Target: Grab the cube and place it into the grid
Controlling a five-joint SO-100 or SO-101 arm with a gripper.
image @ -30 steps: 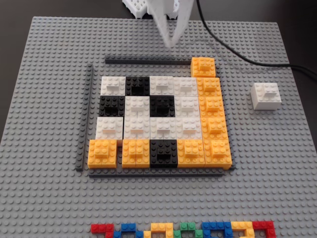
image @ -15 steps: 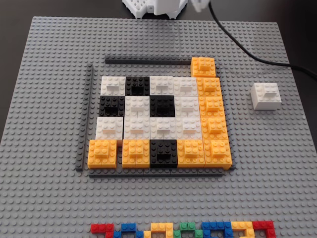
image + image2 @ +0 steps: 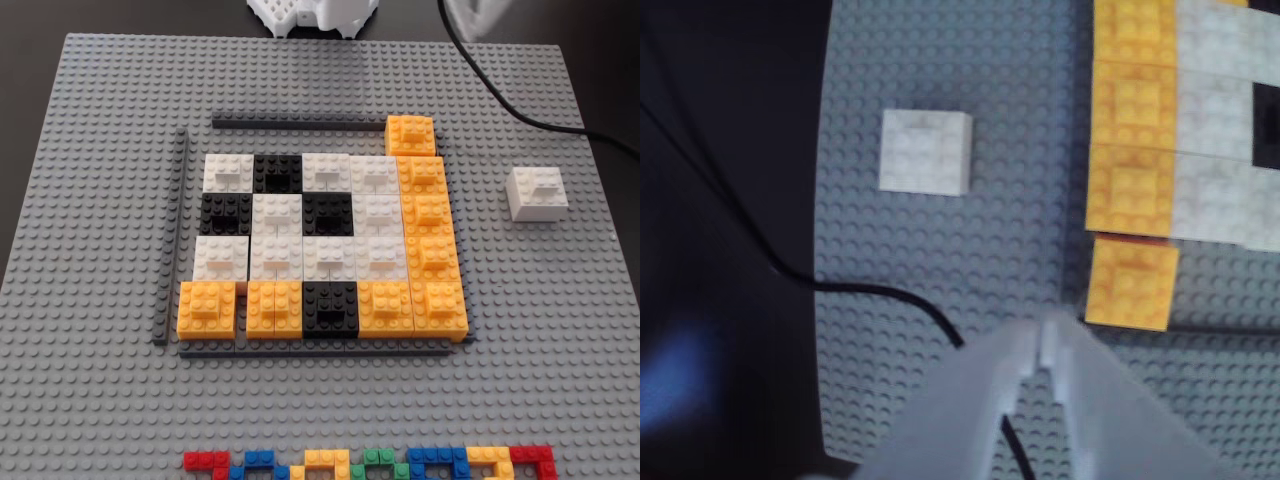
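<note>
At the bottom of the wrist view the gripper (image 3: pixel 1048 345) hangs over the grey baseplate (image 3: pixel 940 260), its two pale fingers meeting at their tips with only a hairline seam between them, so it is closed and holds nothing. In the fixed view the white base of the arm (image 3: pixel 315 12) shows at the top edge; of the gripper itself only a blurred pale part is in that picture, at the top edge right of centre.

A black cable (image 3: pixel 880 292) crosses the baseplate just ahead of the fingertips and passes under them.

Beyond the cable, well apart from the gripper, the cube (image 3: pixel 925 152) sits alone on the baseplate. In the fixed view the cube (image 3: pixel 537 194) lies to the right of the grid (image 3: pixel 320 250), clear of the grid's orange right-hand column (image 3: pixel 428 235) with bare studs between.

The cube looks like a hard plastic block: light, stiff, unlikely to deform or break under the fingers. Its sides are smooth and probably a little slippery, so a squeeze across two opposite flat walls, low on the wider body and not on the smaller raised plate on top, seems the surest hold. If it is pressed onto the studs, it may resist lifting, and a straight upward pull would suit better than a tilt. The jaws must first open wider than the block.
</note>
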